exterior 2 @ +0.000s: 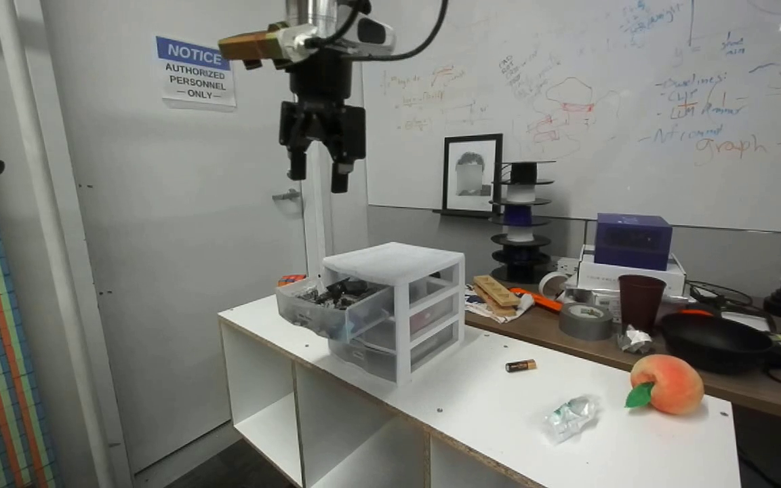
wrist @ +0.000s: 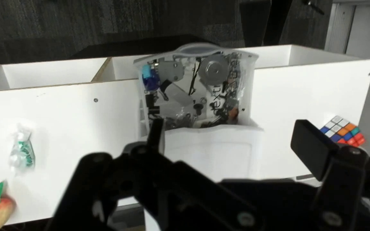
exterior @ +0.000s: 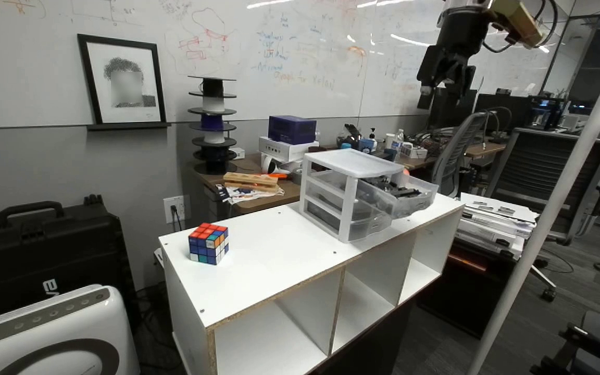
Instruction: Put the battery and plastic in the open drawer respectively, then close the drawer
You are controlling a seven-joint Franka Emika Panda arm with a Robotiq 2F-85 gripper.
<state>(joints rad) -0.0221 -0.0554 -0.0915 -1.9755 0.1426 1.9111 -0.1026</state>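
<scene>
Your gripper (exterior 2: 318,177) is wide, holding nothing, high over the three-tier drawer unit (exterior 2: 390,261). From this unit the top drawer (exterior 2: 312,320) is pulled out, w/ many small parts (exterior 2: 343,293) inside, so it is ready, I think. The cylindrical battery (exterior 2: 521,366) lies on the white cubby shelf (exterior 2: 475,381), near the unit but apart; farther away lies the crumpled plastic wrapper (exterior 2: 572,417), near the peach (exterior 2: 668,385). Prob. you are at the start: neither item is in the drawer. Left for you, I judge: pick & place battery, then wrapper, then push drawer closed.
</scene>
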